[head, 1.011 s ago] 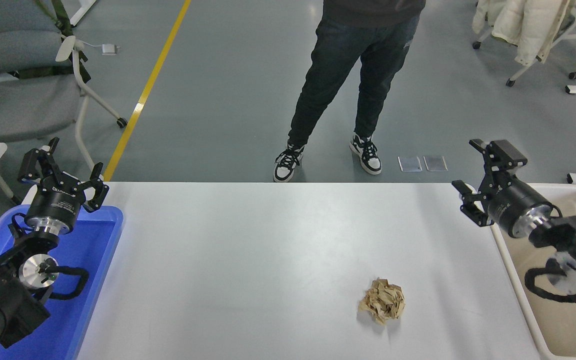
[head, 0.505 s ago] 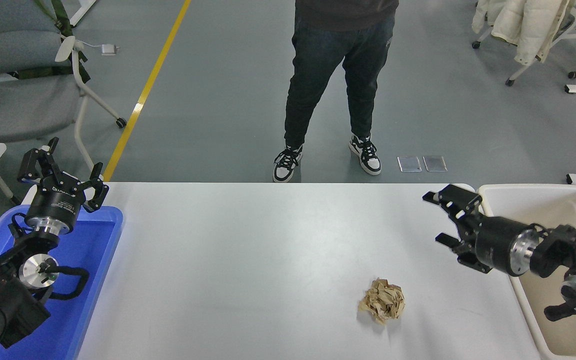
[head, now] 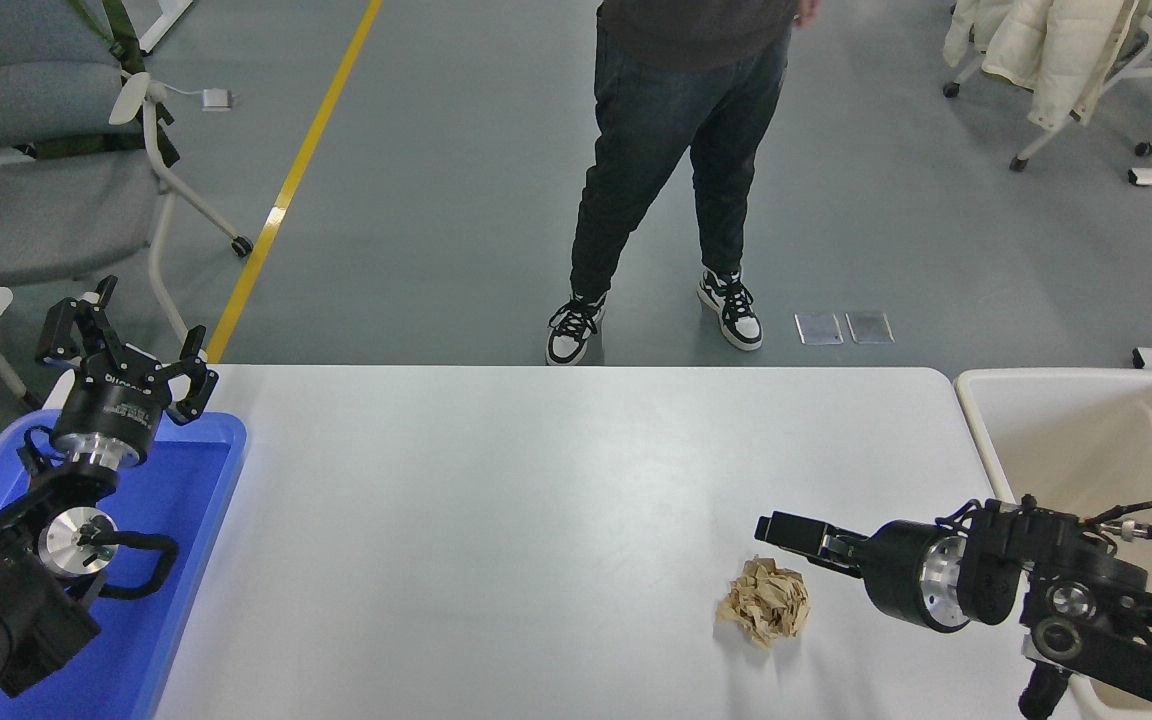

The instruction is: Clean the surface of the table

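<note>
Nearby, right claw (head: 786,535) beside crumpled paper (head: 765,610)

The worktop (head: 496,520) is a large, plain white rectangle with a smooth matte face and rounded far corners. It lies flat and fills the middle and lower part of the frame, its far edge running straight across just below mid-height. Most of its face is bare, with soft grey shading here and there. One crumpled ball of brown paper (head: 765,600) rests on it at the lower right.
</note>
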`<control>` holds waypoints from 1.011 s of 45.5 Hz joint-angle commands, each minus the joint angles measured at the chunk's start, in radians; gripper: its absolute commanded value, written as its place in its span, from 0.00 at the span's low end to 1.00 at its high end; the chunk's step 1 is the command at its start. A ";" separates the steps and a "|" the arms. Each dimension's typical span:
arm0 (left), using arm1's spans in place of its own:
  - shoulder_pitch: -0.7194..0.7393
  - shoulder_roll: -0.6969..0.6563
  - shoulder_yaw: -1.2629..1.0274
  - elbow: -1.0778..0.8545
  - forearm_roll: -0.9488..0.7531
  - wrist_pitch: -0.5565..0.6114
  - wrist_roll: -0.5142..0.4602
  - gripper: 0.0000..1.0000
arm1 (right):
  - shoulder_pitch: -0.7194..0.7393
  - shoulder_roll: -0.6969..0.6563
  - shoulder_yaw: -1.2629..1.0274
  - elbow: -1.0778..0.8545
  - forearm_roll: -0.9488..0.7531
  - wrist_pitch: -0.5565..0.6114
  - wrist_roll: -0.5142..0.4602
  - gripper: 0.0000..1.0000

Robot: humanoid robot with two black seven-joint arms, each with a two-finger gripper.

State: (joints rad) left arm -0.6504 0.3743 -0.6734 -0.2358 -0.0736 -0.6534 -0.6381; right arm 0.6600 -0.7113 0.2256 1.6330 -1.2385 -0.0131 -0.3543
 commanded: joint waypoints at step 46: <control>0.000 0.000 0.000 0.001 0.000 0.000 0.000 1.00 | -0.051 0.243 -0.210 -0.308 -0.217 -0.220 0.032 0.88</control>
State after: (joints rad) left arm -0.6503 0.3744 -0.6734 -0.2357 -0.0736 -0.6535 -0.6381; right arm 0.6266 -0.4779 0.0233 1.3374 -1.4517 -0.2136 -0.3517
